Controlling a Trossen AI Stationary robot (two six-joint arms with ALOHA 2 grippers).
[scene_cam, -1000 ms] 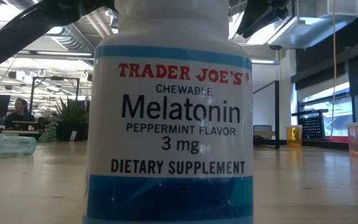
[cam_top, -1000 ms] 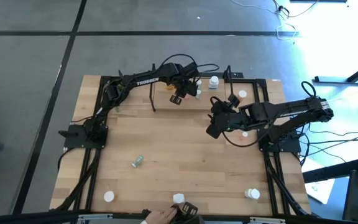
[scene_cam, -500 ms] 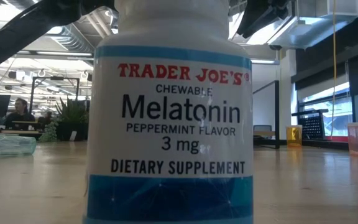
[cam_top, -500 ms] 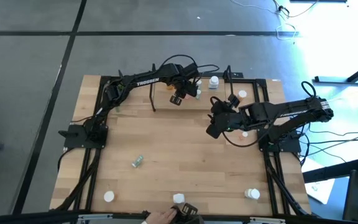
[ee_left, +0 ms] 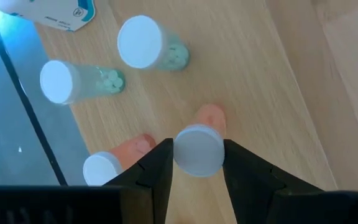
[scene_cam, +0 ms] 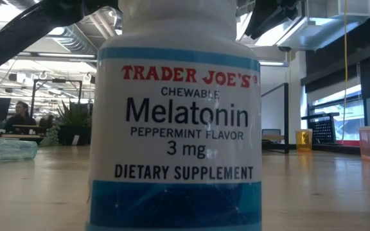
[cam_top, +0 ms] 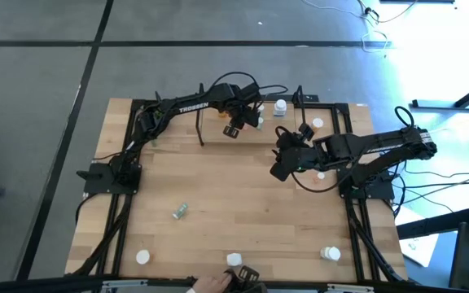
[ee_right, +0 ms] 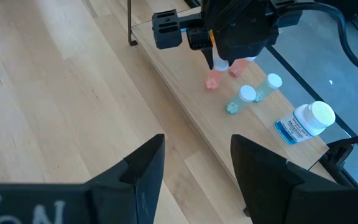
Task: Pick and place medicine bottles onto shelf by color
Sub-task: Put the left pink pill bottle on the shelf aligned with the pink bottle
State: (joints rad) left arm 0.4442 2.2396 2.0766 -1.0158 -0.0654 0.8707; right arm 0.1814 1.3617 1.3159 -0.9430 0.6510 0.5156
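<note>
Left wrist view: an orange bottle [ee_left: 199, 146] with a white cap is seen clamped between the 2 dark fingers of the left gripper [ee_left: 197, 163], which are pressed against the cap's sides, with the bottle's base at or just above the shelf [ee_left: 272, 74]; whether it is touching cannot be told. Just beside it, a second orange bottle [ee_left: 114, 162] is stood on the shelf. Farther along the board, 2 pale green bottles [ee_left: 148, 45] are stood close together, and the corner of a white bottle with a blue label [ee_left: 55, 11] is seen past them.

From the high view, the left gripper [cam_top: 234, 126] is placed over the far edge of the table [cam_top: 218, 195], where the shelf sits. The right gripper [cam_top: 282, 167] is held above the table's middle right, close by the shelf; its fingers [ee_right: 143, 168] are seen spread apart with nothing between them.

Other bottles are left on the tabletop: a green one lying down [cam_top: 180, 212], and 3 white-capped ones near the front edge [cam_top: 142, 257]. A person's hand [cam_top: 210, 282] is seen at the front edge. The low view is filled by a white melatonin bottle [scene_cam: 178, 128].
</note>
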